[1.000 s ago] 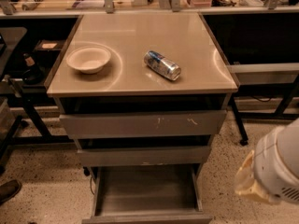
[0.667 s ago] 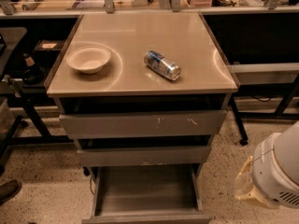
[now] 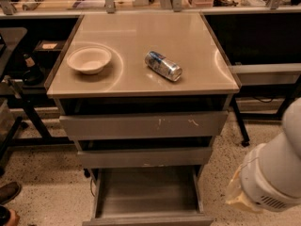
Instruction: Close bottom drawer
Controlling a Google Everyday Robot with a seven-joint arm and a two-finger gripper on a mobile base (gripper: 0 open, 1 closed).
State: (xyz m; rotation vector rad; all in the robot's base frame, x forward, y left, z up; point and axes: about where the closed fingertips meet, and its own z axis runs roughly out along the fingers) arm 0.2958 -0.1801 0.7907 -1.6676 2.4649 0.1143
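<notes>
The bottom drawer (image 3: 146, 194) is the lowest and narrowest of three grey drawers and stands pulled far out, showing its shallow grey tray. Its plain front (image 3: 148, 219) runs along the lower edge of the view. The middle drawer (image 3: 143, 157) and the top drawer (image 3: 141, 125), which has white scratch marks, stick out only a little. A white arm segment (image 3: 273, 178) shows at the lower right, beside the cabinet and apart from the drawer. My gripper is in view there.
On the cabinet top (image 3: 141, 86) sit a white bowl (image 3: 89, 60) at the left and a can (image 3: 162, 66) lying on its side. Dark table frames stand left (image 3: 23, 102) and right (image 3: 263, 74). A shoe (image 3: 8, 192) is at the lower left on the speckled floor.
The white arm segment at the lower right has shifted slightly. The bottom drawer stays open by the same amount.
</notes>
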